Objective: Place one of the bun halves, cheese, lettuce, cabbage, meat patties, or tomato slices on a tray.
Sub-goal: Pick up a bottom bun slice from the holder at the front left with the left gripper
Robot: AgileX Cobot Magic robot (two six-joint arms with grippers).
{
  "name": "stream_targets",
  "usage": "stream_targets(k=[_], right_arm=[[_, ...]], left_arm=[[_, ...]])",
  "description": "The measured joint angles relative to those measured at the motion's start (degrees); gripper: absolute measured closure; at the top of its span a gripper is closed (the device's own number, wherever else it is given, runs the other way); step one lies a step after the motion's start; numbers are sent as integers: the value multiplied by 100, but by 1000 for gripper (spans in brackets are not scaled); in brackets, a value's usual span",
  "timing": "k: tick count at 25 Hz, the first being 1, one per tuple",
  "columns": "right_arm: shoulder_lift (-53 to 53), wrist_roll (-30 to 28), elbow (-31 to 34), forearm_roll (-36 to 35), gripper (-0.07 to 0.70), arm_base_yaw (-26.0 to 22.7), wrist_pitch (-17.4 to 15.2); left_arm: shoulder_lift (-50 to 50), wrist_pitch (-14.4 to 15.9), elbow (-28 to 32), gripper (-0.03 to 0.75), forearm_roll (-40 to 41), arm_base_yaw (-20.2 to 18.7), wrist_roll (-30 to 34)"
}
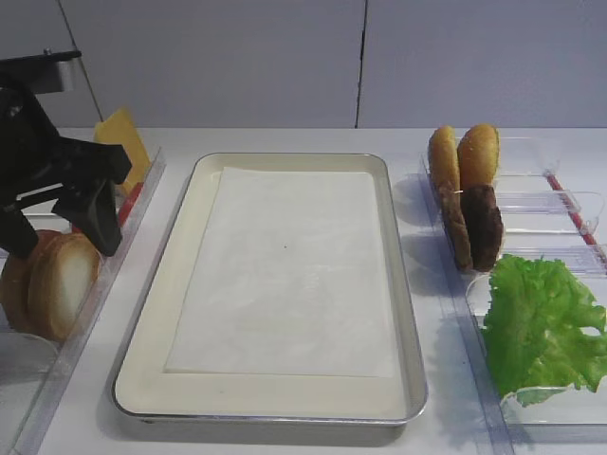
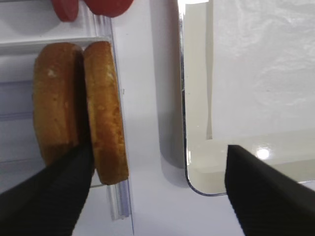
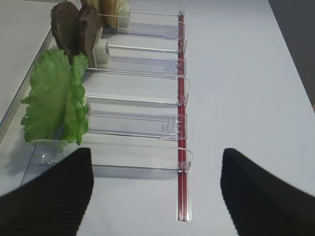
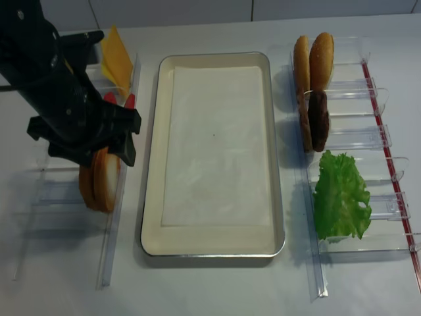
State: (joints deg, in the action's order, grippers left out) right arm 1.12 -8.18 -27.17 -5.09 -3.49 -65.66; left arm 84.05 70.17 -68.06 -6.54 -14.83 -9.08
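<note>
Two bun halves (image 1: 66, 282) stand on edge in the left clear holder, the nearer one showing a whitish cut face. My left gripper (image 1: 57, 232) hangs open just over them, and in the left wrist view the bun halves (image 2: 104, 113) sit by its left finger. The cream tray (image 1: 180, 284) with its paper liner lies in the middle. Cheese (image 1: 123, 140) and tomato slices (image 1: 130, 201) stand further back on the left. Meat patties (image 1: 482, 226) and lettuce (image 1: 541, 322) are on the right. My right gripper (image 3: 157, 194) is open over bare table. No cabbage shows.
A golden bun pair (image 1: 462, 154) stands in the right clear holders (image 4: 358, 138), which run along a red strip (image 3: 182, 123). The left holder rail (image 4: 108, 250) reaches toward the table's front. A grey wall stands behind the table.
</note>
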Motion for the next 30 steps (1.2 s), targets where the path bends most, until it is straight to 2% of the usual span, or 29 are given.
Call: stream_targets(k=[30], right_arm=[[0, 0, 0, 0, 98, 0, 0]], left_arm=[[166, 10, 0, 193, 176, -3, 107]])
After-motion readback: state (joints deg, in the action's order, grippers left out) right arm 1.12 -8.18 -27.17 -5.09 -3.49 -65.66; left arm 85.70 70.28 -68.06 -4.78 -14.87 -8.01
